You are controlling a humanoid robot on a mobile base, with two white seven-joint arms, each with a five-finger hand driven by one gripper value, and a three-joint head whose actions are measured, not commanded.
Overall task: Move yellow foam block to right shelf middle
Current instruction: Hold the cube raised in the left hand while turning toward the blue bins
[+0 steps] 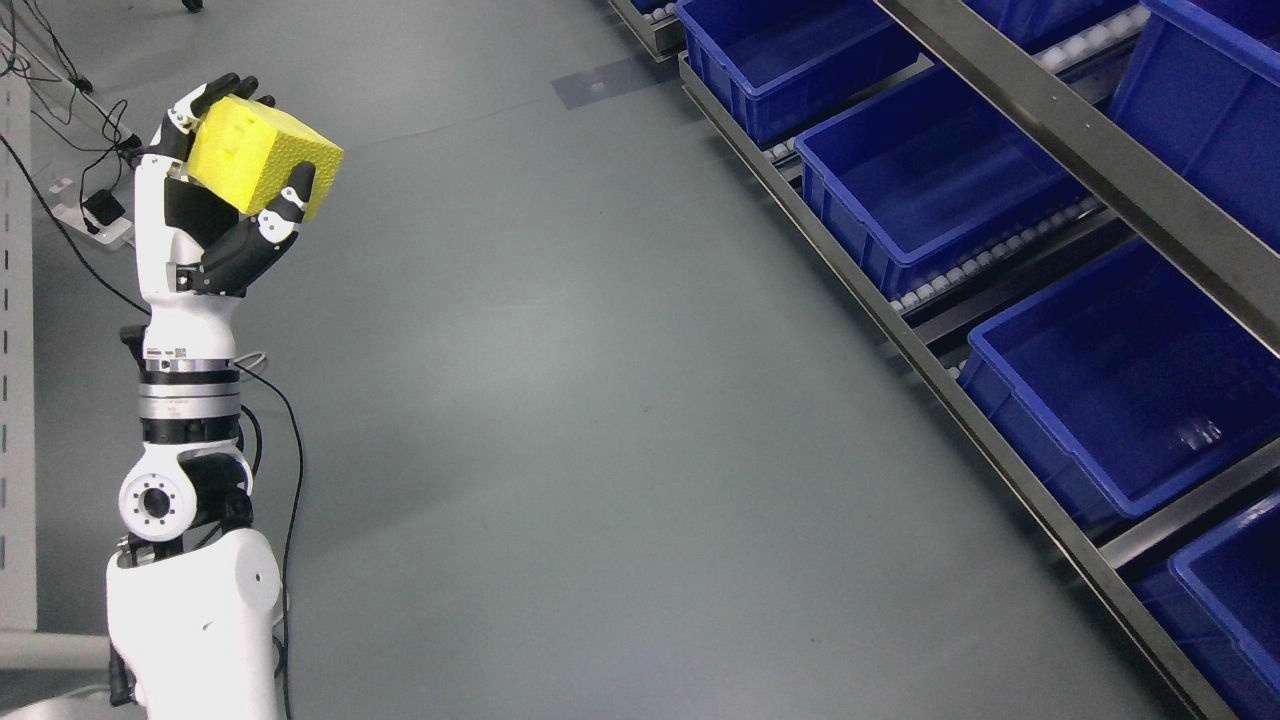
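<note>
Well apart: left hand [222,190] clutching yellow foam block [262,157], shelf [1080,130].

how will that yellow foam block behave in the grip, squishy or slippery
The yellow foam block is probably light: the left robot hand holds it aloft with only fingertips and thumb. Its pitted, sponge-like surface likely grips well rather than slipping. Being foam, it may compress somewhat, though its edges look square now. Flat faces mean it shouldn't roll.
</note>
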